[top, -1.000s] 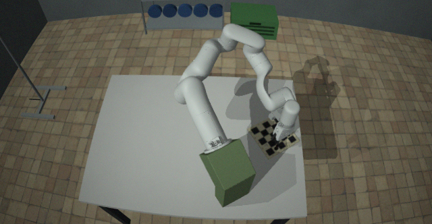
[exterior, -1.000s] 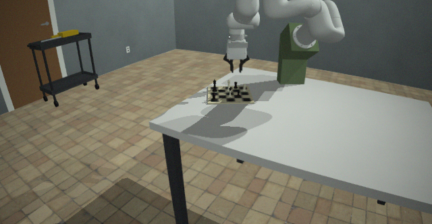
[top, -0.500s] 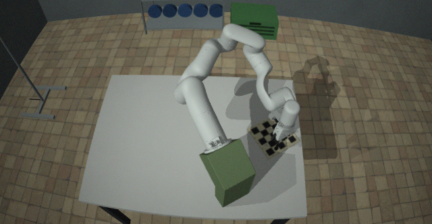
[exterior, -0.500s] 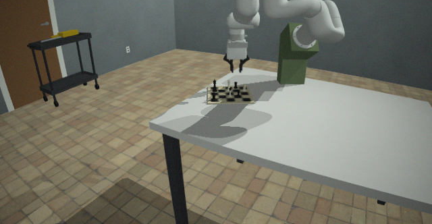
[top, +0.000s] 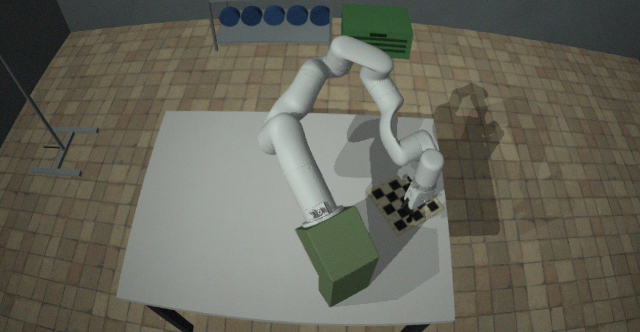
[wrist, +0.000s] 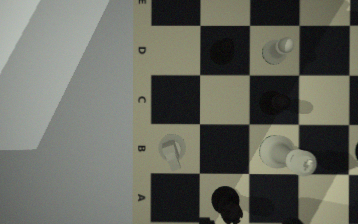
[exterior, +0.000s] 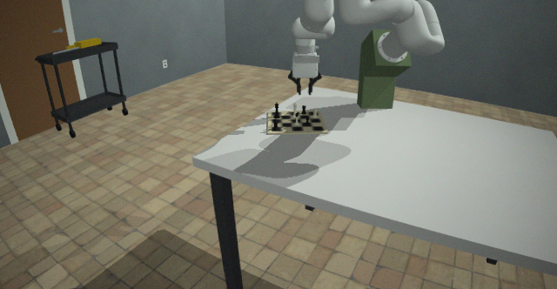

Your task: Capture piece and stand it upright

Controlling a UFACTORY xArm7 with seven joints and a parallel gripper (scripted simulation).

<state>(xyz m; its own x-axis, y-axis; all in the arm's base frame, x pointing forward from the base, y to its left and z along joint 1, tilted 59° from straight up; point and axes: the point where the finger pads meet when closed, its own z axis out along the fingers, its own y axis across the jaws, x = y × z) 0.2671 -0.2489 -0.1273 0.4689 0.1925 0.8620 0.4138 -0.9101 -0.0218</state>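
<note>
Gripper hanging over the chessboard, nothing in it.

I see a white table (exterior: 426, 158) on a tiled floor in a grey-walled room, with a black cart (exterior: 49, 58) near the brown door. The chessboard (exterior: 283, 129) lies near the table's edge, just off the green pedestal (exterior: 379, 80) that carries the arm. On the board, a white pawn (wrist: 278, 50) stands in row D beside a black piece (wrist: 222, 51); another black piece (wrist: 274, 102) sits in row C. My gripper (exterior: 304, 90) points straight down above the board, fingers narrowed partway and clear of every piece.
</note>
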